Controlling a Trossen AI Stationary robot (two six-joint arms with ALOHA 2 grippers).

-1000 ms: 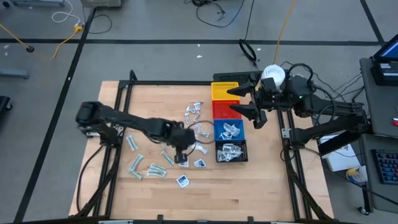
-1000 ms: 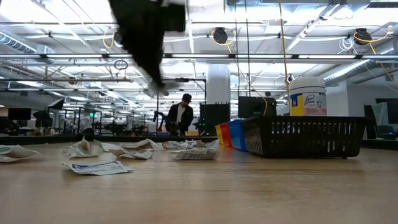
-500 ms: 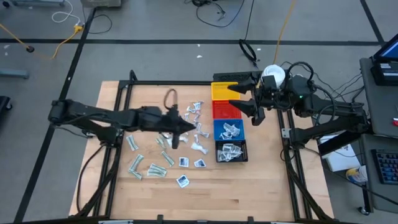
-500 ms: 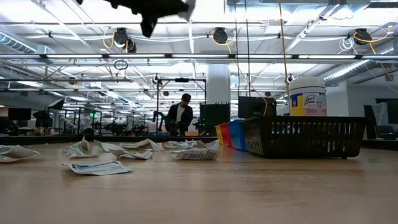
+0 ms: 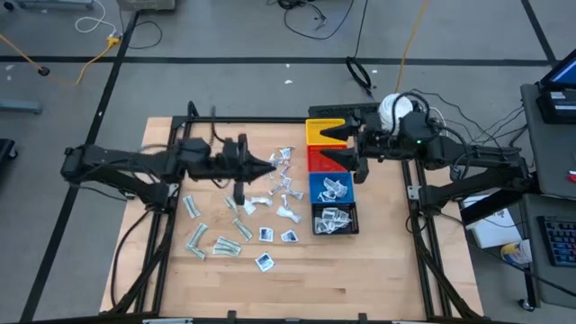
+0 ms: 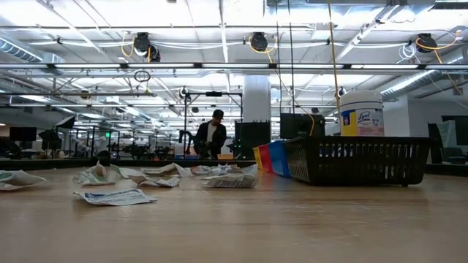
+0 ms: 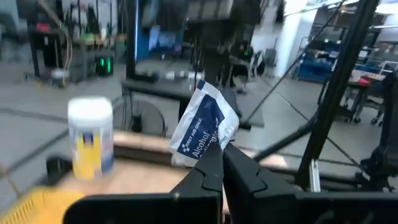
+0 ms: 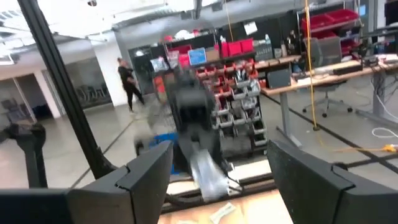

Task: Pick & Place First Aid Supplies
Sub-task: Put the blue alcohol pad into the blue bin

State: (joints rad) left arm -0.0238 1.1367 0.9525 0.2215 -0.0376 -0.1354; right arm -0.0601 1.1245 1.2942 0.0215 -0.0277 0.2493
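A: Taking the black bin (image 5: 335,220) as the mark, what lies nearest us?

B: Loose packets (image 5: 264,262) on the surface (image 5: 378,270), on the side of that bin facing the left arm; pale green wrappers (image 5: 222,245) lie further out that way. The black bin itself has some packets in it.

A: And the left claw (image 5: 273,163)?

B: It hangs above the surface, well off from the black bin toward the left arm's side and about level with the red bin (image 5: 321,158). Its jaws are clamped together on a white alcohol sachet (image 7: 203,126), which stands up from the tips in the left wrist view.

A: So which step is this?

B: I judge it the carry: the sachet is lifted and on its way toward the bins. Next it must reach across to the right claw and let go once that has closed on the sachet. Which bin the sachet is for, I cannot tell.

A: Further back?

B: Blue bin (image 5: 332,189), red, then yellow bin (image 5: 322,132) in a row behind the black one. The right claw (image 5: 342,144) waits over the red and yellow bins, jaws apart, empty. The white jar (image 5: 393,109) stands beyond.
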